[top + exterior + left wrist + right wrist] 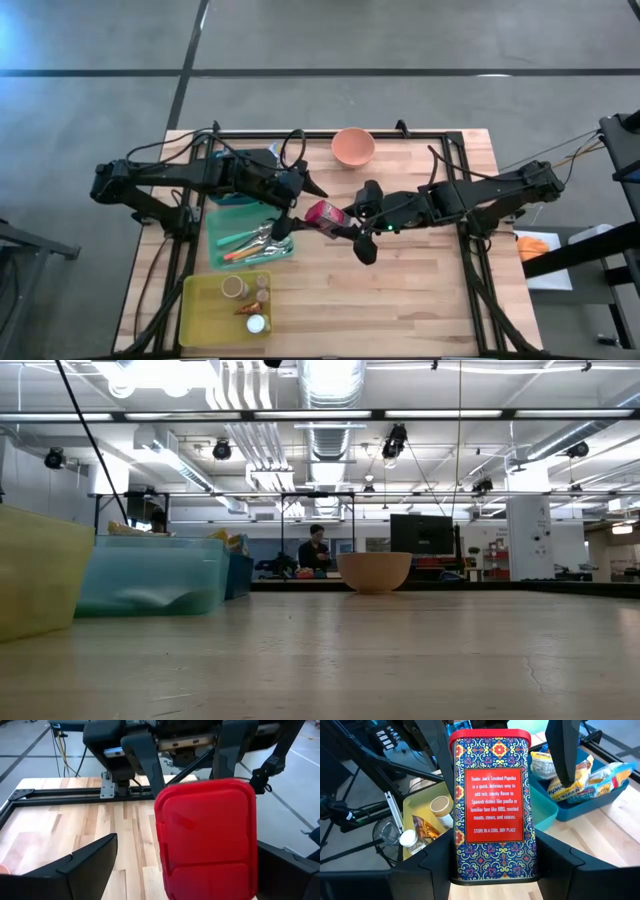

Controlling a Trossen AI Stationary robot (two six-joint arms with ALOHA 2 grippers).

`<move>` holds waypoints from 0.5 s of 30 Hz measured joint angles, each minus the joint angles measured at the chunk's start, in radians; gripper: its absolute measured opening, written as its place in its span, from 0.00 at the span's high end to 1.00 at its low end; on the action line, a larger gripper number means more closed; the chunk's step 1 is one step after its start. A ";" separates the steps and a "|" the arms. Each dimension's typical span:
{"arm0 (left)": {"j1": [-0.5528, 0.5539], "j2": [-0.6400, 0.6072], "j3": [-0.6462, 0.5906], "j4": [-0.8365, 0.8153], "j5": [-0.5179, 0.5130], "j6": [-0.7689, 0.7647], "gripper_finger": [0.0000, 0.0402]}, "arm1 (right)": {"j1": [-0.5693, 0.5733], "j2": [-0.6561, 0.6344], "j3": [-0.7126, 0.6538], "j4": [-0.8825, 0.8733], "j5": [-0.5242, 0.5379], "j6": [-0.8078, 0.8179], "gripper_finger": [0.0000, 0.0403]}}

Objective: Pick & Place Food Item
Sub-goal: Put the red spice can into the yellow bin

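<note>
A smoked-paprika tin (494,800), red-lidded with a patterned label, hangs above the table's middle; in the high view it is the red tin (325,213). My right gripper (492,865), reaching in from the right, is shut on it. My left gripper (187,845) comes from the left and stands open, its fingers on either side of the tin's red lid (207,837). I cannot tell whether its right-hand finger (287,870) touches the lid. The low view shows neither gripper. My right gripper pinches the tin's bottom end (465,867) between its two fingers (427,867), one on each narrow side. The fingers come from the table's right, slanting a little downward. The tin is lifted clear of the table, its lid end pointing toward my left gripper.
A teal bin with utensils (250,240) and a yellow bin with small jars (205,310) stand at the near left. A blue bin with food packets (600,790) sits behind them. A peach bowl (352,147) stands at the far middle. Bare wood lies at the near right.
</note>
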 joint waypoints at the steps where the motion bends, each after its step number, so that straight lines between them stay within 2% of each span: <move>1: 0.000 0.000 0.000 0.008 0.000 -0.002 0.00 | 0.000 0.002 0.000 0.001 0.000 -0.001 0.49; 9: 0.000 0.000 0.000 0.039 0.008 -0.008 0.00 | -0.002 0.036 0.000 0.034 -0.008 -0.007 0.49; 15: -0.001 0.003 -0.004 0.037 0.075 -0.040 0.01 | -0.001 0.025 0.000 0.055 -0.007 -0.030 0.49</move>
